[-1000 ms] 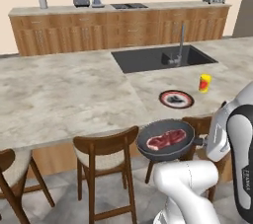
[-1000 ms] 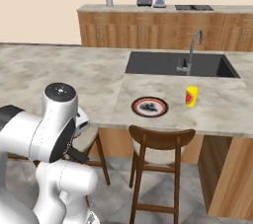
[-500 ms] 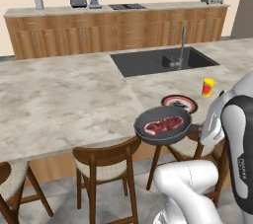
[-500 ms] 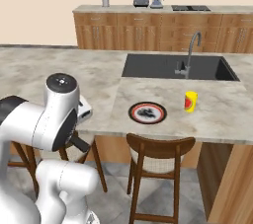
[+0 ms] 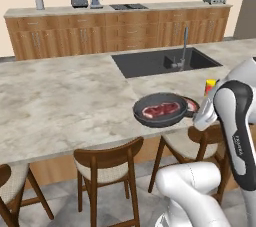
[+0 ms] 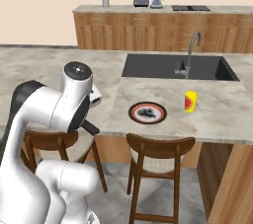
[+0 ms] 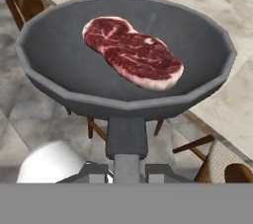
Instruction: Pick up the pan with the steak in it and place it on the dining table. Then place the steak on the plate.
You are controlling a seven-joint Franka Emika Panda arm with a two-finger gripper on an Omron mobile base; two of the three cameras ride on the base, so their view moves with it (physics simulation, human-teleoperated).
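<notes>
End effector [image 7: 126,171] clamped on the pan's handle at its near end, fingers pinching it from both sides. Held by the far end of the handle so the pan [image 7: 126,55] rides level out in front and the steak [image 7: 132,53] stays put on the flat bottom, a little beyond centre and off to the right in the hand view. Carried in the air, not yet set down: in the hand view, floor and a stool's wooden back [image 7: 212,159] visible under the near rim, desk edge under the far rim. In the left base view the pan [image 5: 161,109] poised over the near edge of the desk [image 5: 65,106], the steak [image 5: 159,110] in it.

Just beyond and beside the pan, the plate [image 5: 192,105] half hidden behind the rim; seen whole from the right [image 6: 147,112], flat on the marbled stone with dark specks at its centre. Probably a short reach forward needed before lowering, and room left beside the plate so rims do not knock.

Further out, a small yellow cup [image 6: 191,101] past the plate, then the dark sink [image 6: 178,67] with its tap. Wooden stools [image 5: 109,171] tucked under the near side. Far away, a wall counter [image 5: 120,28] with wooden drawers, a toaster [image 5: 79,0] and other small appliances on top, cream wall behind.
</notes>
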